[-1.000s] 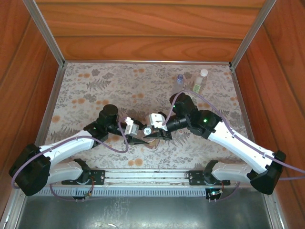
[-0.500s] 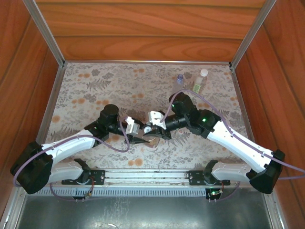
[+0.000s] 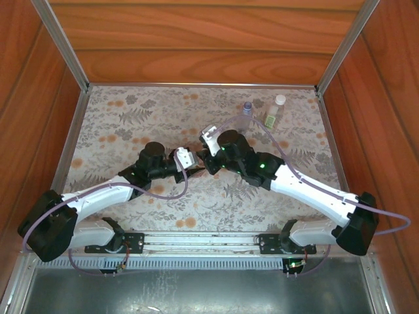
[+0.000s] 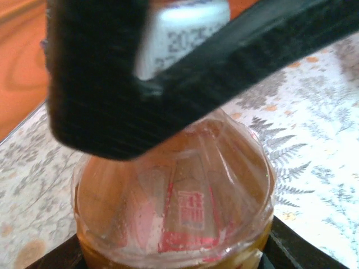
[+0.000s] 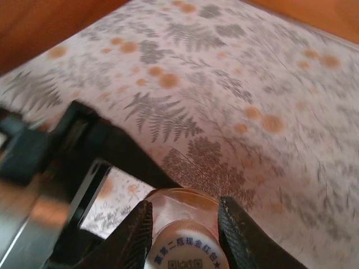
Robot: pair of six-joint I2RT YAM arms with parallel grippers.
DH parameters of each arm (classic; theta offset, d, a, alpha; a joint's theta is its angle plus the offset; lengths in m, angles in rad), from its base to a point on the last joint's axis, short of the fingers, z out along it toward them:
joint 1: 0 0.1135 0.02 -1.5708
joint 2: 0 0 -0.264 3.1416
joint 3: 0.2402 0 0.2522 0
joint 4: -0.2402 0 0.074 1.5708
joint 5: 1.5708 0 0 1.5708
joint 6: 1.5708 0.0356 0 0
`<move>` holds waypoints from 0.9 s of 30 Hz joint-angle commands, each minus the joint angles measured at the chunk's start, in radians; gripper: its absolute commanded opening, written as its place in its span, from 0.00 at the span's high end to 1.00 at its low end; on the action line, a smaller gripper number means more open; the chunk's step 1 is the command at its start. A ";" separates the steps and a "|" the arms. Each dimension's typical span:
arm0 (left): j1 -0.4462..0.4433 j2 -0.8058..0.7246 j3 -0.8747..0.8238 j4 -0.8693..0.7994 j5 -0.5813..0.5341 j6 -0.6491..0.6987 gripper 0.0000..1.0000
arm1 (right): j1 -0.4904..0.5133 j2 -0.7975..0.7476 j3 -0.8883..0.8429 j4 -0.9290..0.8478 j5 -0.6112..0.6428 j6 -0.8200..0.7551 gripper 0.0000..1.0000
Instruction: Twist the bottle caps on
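Observation:
My left gripper (image 4: 174,255) is shut on the amber bottle (image 4: 179,202), gripping its body low in the left wrist view; a red label shows through the clear shoulder. The white bottle cap (image 5: 188,256), printed in blue, sits on the bottle's neck. My right gripper (image 5: 185,235) is shut on it, one black finger (image 5: 132,238) on each side. The left wrist view shows the same cap (image 4: 185,28) behind those black fingers (image 4: 112,84). From above, the left gripper (image 3: 188,165) and right gripper (image 3: 201,157) meet mid-table, and the bottle is hidden between them.
At the back right stand a small bluish bottle (image 3: 247,108) and a green-labelled bottle (image 3: 273,115) with a white cap (image 3: 280,99). Wooden walls and metal rails enclose the flower-print mat (image 3: 131,124). Purple cables loop over both arms.
Both grippers have shifted away from the near edge with the bottle. The right arm has turned at the wrist, and its fingers have closed on the cap.

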 commanded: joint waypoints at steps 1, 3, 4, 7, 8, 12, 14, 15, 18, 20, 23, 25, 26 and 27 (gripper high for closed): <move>-0.013 -0.019 0.018 0.033 0.036 0.059 0.49 | -0.042 0.042 0.059 -0.052 0.402 0.259 1.00; -0.013 -0.024 0.002 0.033 0.039 0.060 0.49 | -0.043 0.039 0.070 -0.040 0.367 0.213 0.92; -0.012 -0.026 -0.008 0.033 0.045 0.061 0.49 | -0.046 0.028 0.066 -0.019 0.322 0.160 0.76; -0.009 -0.029 -0.036 0.033 0.083 0.070 0.49 | -0.051 -0.028 0.021 0.074 0.166 -0.051 0.38; -0.008 -0.029 -0.044 0.032 0.109 0.075 0.49 | -0.056 -0.050 0.008 0.092 0.106 -0.106 0.31; -0.007 -0.037 -0.055 0.031 0.270 0.053 0.55 | -0.071 -0.188 -0.096 0.183 -0.148 -0.311 0.22; -0.007 -0.047 -0.047 0.031 0.370 0.024 0.54 | -0.076 -0.255 -0.149 0.210 -0.290 -0.403 0.22; -0.007 -0.051 -0.041 0.031 0.413 0.011 0.54 | -0.078 -0.283 -0.163 0.206 -0.358 -0.444 0.22; -0.007 -0.057 -0.030 0.031 0.539 -0.014 0.52 | -0.081 -0.330 -0.154 0.133 -0.544 -0.520 0.22; -0.007 -0.063 -0.022 0.032 0.589 -0.026 0.52 | -0.081 -0.340 -0.134 0.079 -0.663 -0.557 0.22; -0.009 -0.077 -0.012 0.029 0.623 -0.030 0.52 | -0.082 -0.321 -0.097 0.015 -0.737 -0.576 0.26; -0.008 -0.088 -0.008 0.029 0.627 -0.026 0.52 | -0.081 -0.295 -0.071 -0.026 -0.763 -0.587 0.31; -0.008 -0.090 -0.006 0.030 0.629 -0.024 0.52 | -0.081 -0.284 -0.062 -0.039 -0.777 -0.588 0.34; -0.009 -0.092 -0.004 0.031 0.635 -0.020 0.52 | -0.081 -0.273 -0.055 -0.047 -0.797 -0.586 0.37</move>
